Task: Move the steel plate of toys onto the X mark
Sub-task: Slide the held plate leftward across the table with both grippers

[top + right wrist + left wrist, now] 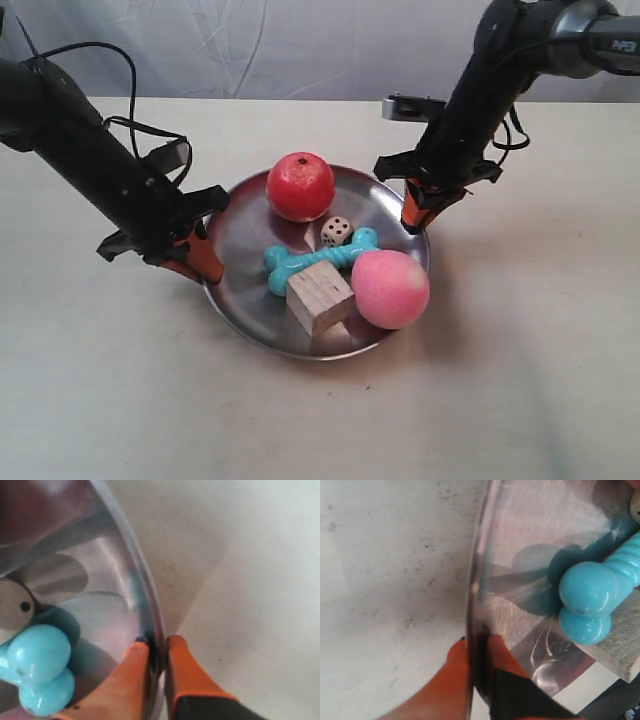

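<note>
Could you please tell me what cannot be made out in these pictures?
- X mark: in no view; perhaps under the steel plate or outside the frames.
- Wooden cube: left wrist view, cut by the edge.
- Die: right wrist view, blurred, cut by the edge.

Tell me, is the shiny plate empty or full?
Full: the steel plate holds a red ball, a white die, a teal bone, a wooden cube and a pink ball.

Exterior view: you see soft, even light; the steel plate (245, 235) casts a faint shadow on the table (520, 380) toward the view's right. Wrist views: soft focus, nearest orange fingers (452, 680) blurred, plate mirroring the teal bone (590, 592).
</note>
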`<control>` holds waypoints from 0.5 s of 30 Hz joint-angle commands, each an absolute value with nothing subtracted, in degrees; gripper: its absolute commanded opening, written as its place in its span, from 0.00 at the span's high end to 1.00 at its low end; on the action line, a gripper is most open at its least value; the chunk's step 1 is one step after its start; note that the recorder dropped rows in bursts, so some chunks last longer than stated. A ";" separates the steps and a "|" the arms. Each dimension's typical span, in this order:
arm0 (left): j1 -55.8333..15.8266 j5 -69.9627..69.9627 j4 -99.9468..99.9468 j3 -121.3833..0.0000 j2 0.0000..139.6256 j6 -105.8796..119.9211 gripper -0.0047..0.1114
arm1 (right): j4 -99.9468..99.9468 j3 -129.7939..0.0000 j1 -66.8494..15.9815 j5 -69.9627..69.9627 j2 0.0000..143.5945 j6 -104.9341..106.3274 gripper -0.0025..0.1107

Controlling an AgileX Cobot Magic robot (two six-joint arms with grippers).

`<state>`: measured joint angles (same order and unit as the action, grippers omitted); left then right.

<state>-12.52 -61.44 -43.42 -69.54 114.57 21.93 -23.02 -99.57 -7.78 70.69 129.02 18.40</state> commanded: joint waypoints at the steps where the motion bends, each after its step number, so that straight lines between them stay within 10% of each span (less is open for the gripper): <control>1: -11.23 -66.92 -46.05 -70.33 113.68 24.41 0.96 | -38.06 -105.46 -13.18 69.96 132.04 14.80 0.99; 15: -1.84 -60.66 -39.47 -70.33 115.09 24.31 0.96 | -40.57 -120.53 -17.75 69.96 142.51 8.84 0.99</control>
<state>-0.69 -61.24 -34.79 -69.54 114.57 23.26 -25.89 -118.80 -16.23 70.87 142.26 10.80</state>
